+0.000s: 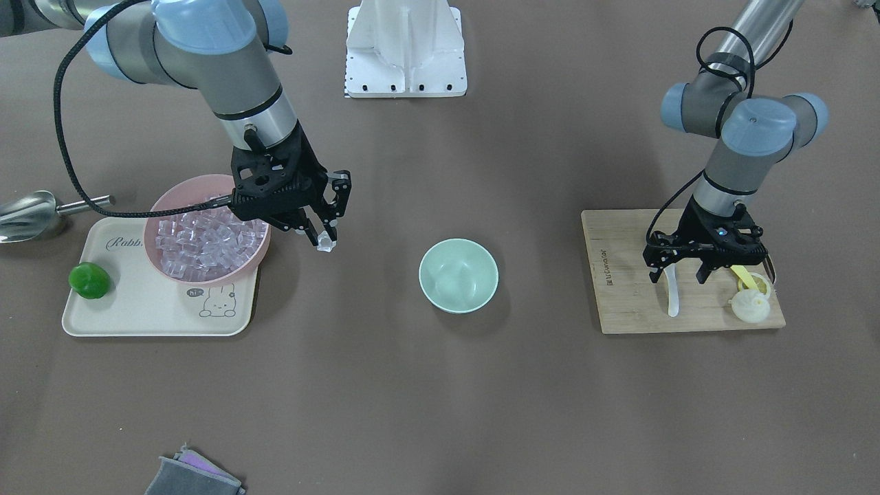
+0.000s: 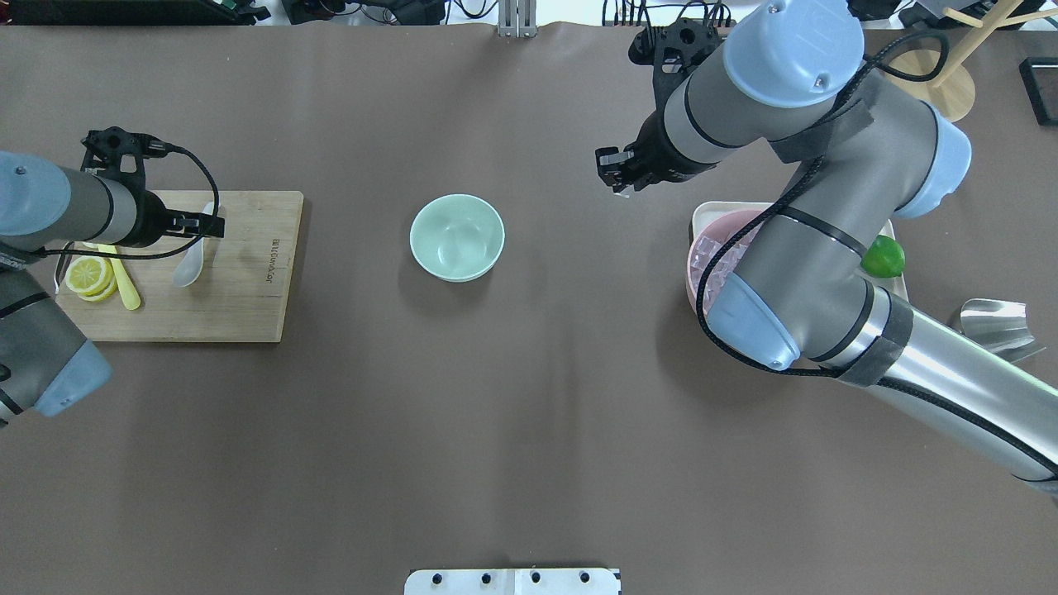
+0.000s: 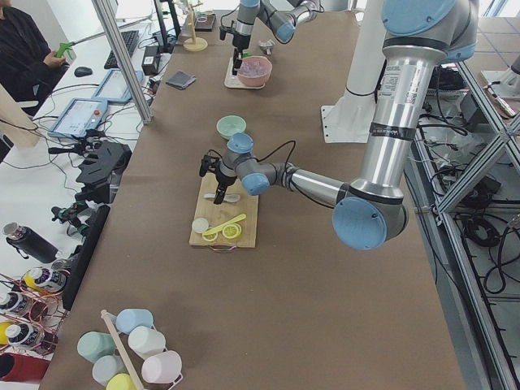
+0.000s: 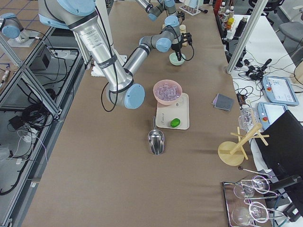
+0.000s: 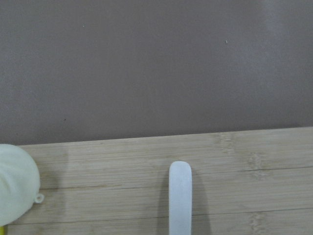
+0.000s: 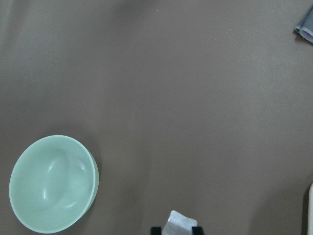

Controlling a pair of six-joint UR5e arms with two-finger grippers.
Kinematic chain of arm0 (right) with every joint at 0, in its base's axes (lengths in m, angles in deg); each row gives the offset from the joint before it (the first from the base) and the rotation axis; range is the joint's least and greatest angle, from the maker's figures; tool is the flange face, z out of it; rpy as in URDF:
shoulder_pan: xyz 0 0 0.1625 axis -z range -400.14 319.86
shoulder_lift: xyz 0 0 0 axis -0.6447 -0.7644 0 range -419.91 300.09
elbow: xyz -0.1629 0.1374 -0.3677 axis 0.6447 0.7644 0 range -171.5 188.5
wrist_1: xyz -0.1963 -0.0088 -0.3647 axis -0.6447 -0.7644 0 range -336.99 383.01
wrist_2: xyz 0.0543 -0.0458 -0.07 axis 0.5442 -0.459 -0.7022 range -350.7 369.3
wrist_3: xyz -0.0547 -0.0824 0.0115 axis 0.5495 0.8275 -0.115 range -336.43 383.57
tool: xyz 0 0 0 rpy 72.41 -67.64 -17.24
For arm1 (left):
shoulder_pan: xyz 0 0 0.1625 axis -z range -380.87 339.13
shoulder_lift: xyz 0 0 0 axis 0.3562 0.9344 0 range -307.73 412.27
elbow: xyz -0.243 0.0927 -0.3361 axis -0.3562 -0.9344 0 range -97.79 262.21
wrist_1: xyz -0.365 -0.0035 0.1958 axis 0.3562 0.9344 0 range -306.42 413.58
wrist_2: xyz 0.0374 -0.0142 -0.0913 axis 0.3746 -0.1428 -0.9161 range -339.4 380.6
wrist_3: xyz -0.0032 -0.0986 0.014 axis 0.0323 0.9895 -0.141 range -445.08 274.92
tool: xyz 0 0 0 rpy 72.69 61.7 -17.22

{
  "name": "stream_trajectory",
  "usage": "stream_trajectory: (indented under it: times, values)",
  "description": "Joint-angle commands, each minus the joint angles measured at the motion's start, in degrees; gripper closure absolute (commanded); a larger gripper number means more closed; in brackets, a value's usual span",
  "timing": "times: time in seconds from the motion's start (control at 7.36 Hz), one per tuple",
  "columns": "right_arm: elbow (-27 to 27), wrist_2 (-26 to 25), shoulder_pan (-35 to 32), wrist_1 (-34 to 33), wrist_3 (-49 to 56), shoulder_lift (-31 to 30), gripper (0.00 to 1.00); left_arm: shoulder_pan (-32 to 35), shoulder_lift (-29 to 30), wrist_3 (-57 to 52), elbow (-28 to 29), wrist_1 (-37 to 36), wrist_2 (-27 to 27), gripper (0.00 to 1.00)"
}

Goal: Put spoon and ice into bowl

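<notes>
The mint-green bowl (image 1: 458,275) stands empty at the table's middle; it also shows in the overhead view (image 2: 457,237) and the right wrist view (image 6: 53,183). My right gripper (image 1: 324,237) is shut on one clear ice cube (image 6: 178,225), held above the table between the pink bowl and the green bowl. More ice (image 1: 206,237) fills the pink bowl (image 1: 180,191). The white spoon (image 1: 672,292) lies on the wooden board (image 1: 625,302). My left gripper (image 1: 679,275) hovers open over its handle (image 5: 180,196).
The pink bowl sits on a cream tray (image 1: 137,309) with a lime (image 1: 89,280). A steel scoop (image 1: 27,214) lies beside the tray. A yellow spoon (image 1: 746,277) and lemon slices (image 1: 751,306) share the board. A grey cloth (image 1: 189,478) lies at the table's edge.
</notes>
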Motion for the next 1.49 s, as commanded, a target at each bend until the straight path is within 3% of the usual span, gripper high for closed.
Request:
stream_trajectory:
  times: [0.0,0.27,0.41,0.68,0.95,1.22,1.36]
  values:
    - [0.2,-0.7,0.7,0.1,-0.2,0.6,1.00,-0.8,0.0,0.0,-0.1,0.1,0.1,0.31]
    - [0.8,-2.0,1.5,0.1,-0.2,1.5,1.00,-1.1,-0.1,-0.2,0.6,1.3,0.1,0.31]
    - [0.8,-2.0,1.6,0.0,-0.2,1.5,1.00,-1.0,-0.1,-0.1,0.9,1.8,0.1,0.39]
    - [1.3,-3.2,2.8,0.0,-0.2,2.7,1.00,-1.0,-0.3,-0.1,1.2,3.0,0.0,0.65]
    - [1.2,-3.6,3.0,0.1,-0.2,2.7,1.00,-1.0,-0.4,-0.1,0.7,3.0,-0.1,1.00]
    - [1.2,-3.6,3.3,0.0,-0.2,2.9,1.00,-0.9,-0.3,-0.1,0.5,2.8,-1.9,1.00]
    - [1.3,-3.7,3.7,0.0,-0.2,3.4,1.00,1.3,0.0,-0.2,-0.2,2.4,-5.7,1.00]
